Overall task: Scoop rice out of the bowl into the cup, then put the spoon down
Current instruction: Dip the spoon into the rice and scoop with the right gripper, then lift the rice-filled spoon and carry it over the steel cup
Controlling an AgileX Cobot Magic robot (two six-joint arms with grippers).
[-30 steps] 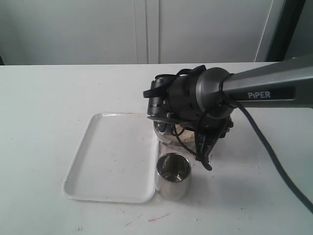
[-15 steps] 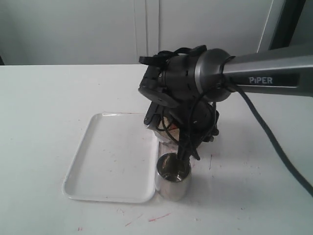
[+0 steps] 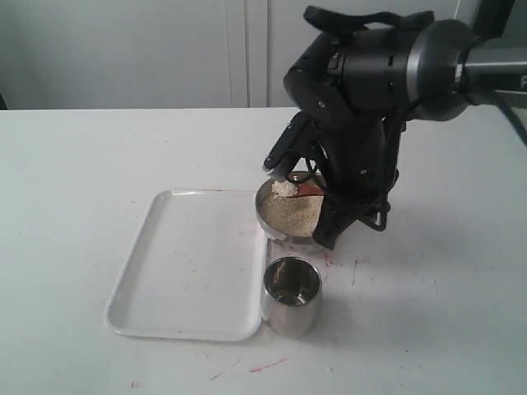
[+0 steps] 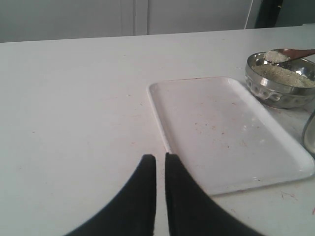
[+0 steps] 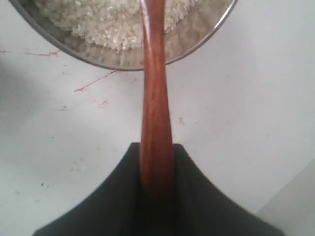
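Note:
The steel bowl (image 3: 286, 217) holds rice (image 3: 290, 212) and stands just right of the tray. My right gripper (image 3: 328, 206) is shut on the handle of the wooden spoon (image 3: 306, 191), whose head carries a heap of rice (image 3: 284, 188) just above the bowl's far side. In the right wrist view the handle (image 5: 155, 98) runs from the gripper (image 5: 156, 145) out over the bowl's rim (image 5: 206, 37) and the rice (image 5: 108, 24). The steel cup (image 3: 291, 295) stands upright in front of the bowl. My left gripper (image 4: 160, 156) is slightly open and empty, hovering over the table near the tray.
A white rectangular tray (image 3: 189, 263) lies left of the bowl and cup, seen as well in the left wrist view (image 4: 221, 132). That view also shows the bowl (image 4: 275, 91), the loaded spoon (image 4: 295, 51) and the cup's edge (image 4: 310, 132). Faint red marks dot the table.
My right arm has lifted from low over the bowl. The spoon tip, in the bowl half a second ago, now sits over the bowl with rice on it.

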